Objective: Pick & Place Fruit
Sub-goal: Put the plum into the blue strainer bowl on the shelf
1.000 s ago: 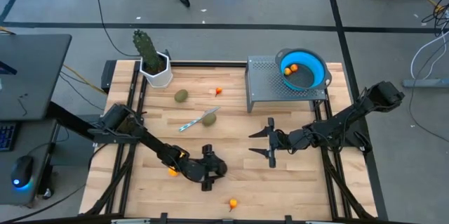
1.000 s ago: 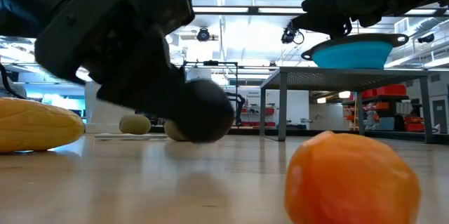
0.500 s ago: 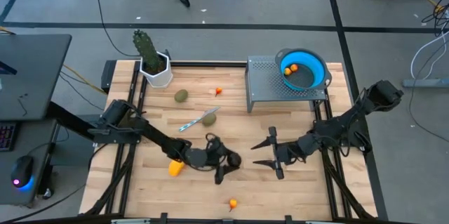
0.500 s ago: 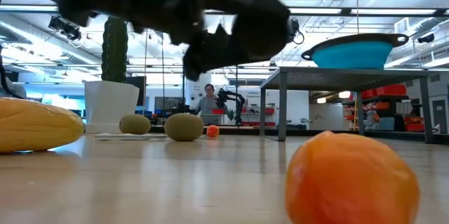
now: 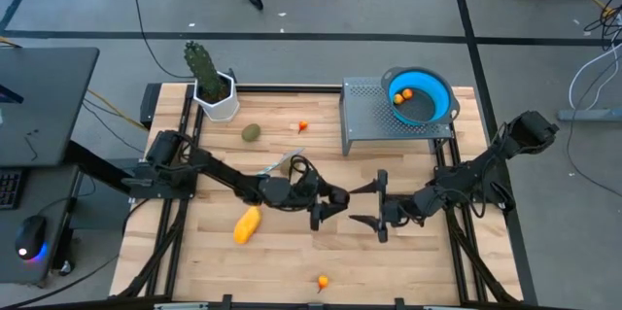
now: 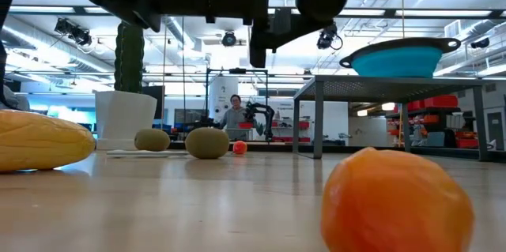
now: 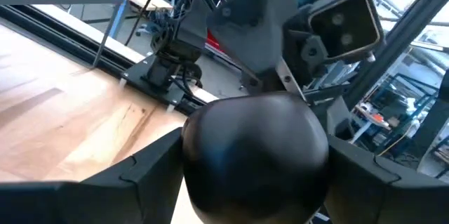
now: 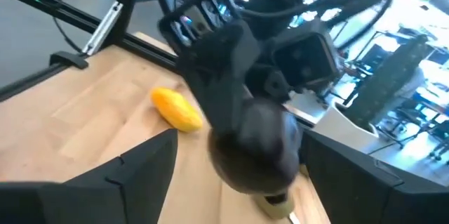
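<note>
Left claw [image 5: 326, 205] clamps a dark, smooth round fruit [image 7: 255, 155] above the desk [image 5: 282, 252]; right claw [image 5: 381, 203] spread wide, facing it.

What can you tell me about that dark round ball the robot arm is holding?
The dark round fruit is smooth, slightly shiny and nearly black, like plastic. The left gripper holds it between its two fingers, lifted above the wooden table near the middle. The right gripper faces it, fingers spread to either side of it, seemingly not touching it yet.
</note>
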